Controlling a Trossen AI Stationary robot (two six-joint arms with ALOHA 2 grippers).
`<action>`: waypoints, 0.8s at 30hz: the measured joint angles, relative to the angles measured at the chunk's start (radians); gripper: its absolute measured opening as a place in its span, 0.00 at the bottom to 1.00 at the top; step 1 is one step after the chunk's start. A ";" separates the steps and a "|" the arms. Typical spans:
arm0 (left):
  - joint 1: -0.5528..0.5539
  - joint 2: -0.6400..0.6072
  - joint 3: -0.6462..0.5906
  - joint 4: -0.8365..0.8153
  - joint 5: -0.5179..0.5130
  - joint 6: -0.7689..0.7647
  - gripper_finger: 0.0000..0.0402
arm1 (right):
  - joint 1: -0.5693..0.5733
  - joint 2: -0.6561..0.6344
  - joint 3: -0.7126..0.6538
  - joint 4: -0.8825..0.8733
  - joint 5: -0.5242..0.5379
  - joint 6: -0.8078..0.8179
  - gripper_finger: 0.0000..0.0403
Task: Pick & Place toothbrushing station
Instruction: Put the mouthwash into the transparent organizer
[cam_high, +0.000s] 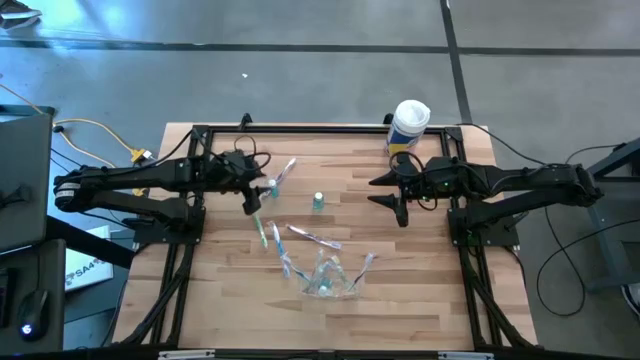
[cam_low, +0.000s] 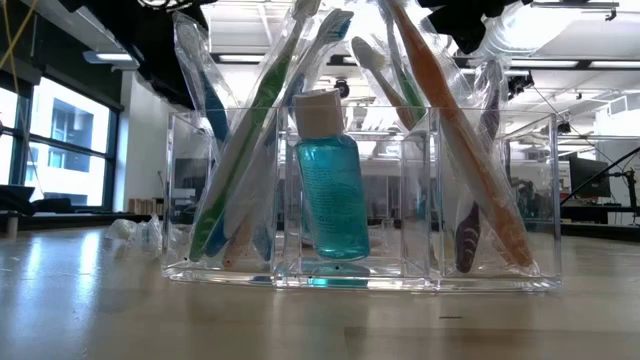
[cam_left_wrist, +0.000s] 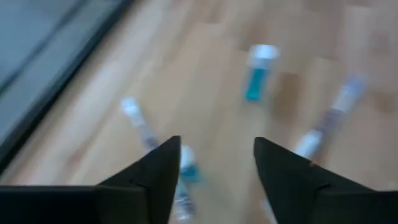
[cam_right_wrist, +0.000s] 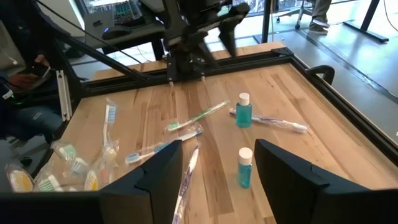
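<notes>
While both hands gape — holder holds toothbrushes.

My bench is pale wood planks inside a black frame, standing on a grey concrete floor. Tall windows brighten one side of the room, and I see strip lights overhead.
</notes>
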 joint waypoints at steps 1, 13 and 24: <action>0.000 0.000 0.000 -0.003 -0.045 -0.023 0.54 | 0.000 0.000 0.000 -0.003 0.000 0.000 0.48; 0.001 0.026 0.000 -0.043 -0.064 -0.513 0.70 | 0.000 0.000 0.000 -0.020 0.000 0.012 0.48; 0.000 0.207 0.000 -0.043 -0.071 -0.755 0.68 | 0.000 0.000 0.000 -0.021 0.000 0.026 0.48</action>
